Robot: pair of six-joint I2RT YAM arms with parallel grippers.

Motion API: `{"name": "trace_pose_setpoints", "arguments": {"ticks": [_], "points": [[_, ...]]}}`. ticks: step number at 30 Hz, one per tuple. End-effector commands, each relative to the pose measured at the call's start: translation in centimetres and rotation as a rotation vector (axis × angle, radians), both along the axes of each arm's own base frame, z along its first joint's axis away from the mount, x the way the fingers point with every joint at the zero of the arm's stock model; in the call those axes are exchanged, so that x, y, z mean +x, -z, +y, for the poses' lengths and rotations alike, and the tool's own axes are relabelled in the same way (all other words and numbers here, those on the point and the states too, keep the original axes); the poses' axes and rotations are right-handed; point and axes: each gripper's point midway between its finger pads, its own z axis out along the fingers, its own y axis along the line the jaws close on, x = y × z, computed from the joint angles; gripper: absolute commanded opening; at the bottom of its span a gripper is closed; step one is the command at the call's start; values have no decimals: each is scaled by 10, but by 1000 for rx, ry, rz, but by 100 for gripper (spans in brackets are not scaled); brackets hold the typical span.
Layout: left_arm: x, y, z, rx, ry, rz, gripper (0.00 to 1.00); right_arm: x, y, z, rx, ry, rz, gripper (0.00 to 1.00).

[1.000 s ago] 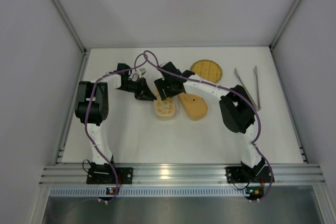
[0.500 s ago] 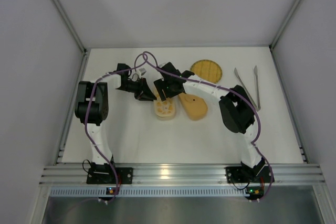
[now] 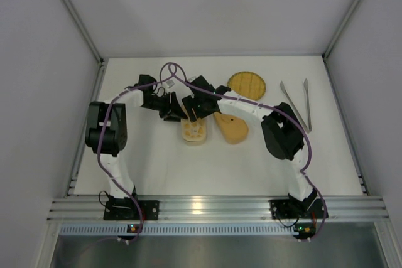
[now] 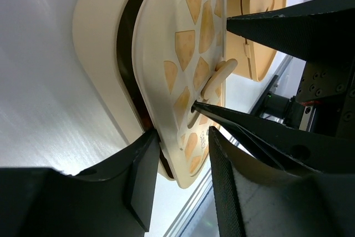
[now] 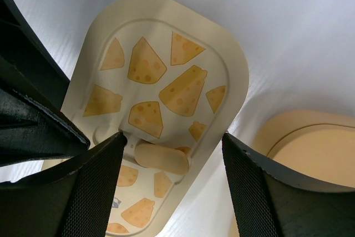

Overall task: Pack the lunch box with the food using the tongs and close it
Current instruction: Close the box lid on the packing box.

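The lunch box (image 3: pixel 195 132) lies mid-table with its cheese-patterned lid (image 5: pixel 161 76) resting on the cream base (image 4: pixel 97 37); a dark gap shows between them along one side. My left gripper (image 4: pixel 183 137) is open, its fingers straddling the lid's near rim with daylight on one side. My right gripper (image 5: pixel 173 137) is open above the lid, straddling its tan latch (image 5: pixel 163 159). In the top view the left gripper (image 3: pixel 174 114) and right gripper (image 3: pixel 190 114) meet over the box's far end. The tongs (image 3: pixel 296 101) lie at the far right. The food is out of view.
A tan oval tray (image 3: pixel 232 128) lies against the box's right side. The round woven yellow plate (image 3: pixel 247 83) sits behind it. White walls close in the table on three sides, and the arm bases stand at the near edge.
My left gripper has opened off the lid's rim. The left arm's elbow has swung left and nearer. The lid now sits lower on the box. The right arm has barely moved.
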Motion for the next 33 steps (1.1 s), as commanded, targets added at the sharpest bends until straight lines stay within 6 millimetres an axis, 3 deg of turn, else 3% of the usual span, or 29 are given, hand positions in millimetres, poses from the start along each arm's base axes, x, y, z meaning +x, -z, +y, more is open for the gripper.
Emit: {"name": "trace_pose_setpoints", "arguments": {"ticks": [1,8,14,22,27,33], "points": [[11,20,24,168,-32,-95,47,-19,32,-13,-106,-19,63,70],[14,18,30,198,-44,-131,47,-18,33,-15,-108,-9,65,70],[11,13,33,118,-39,-116,47,-18,34,-17,-109,-4,70,70],[12,0,42,40,-46,-134,57,-17,36,-20,-110,2,76,70],[11,-1,43,56,-41,-149,58,-18,37,-19,-108,1,80,71],[8,-6,46,84,-14,-208,57,-19,27,-11,-62,-12,85,80]]}}
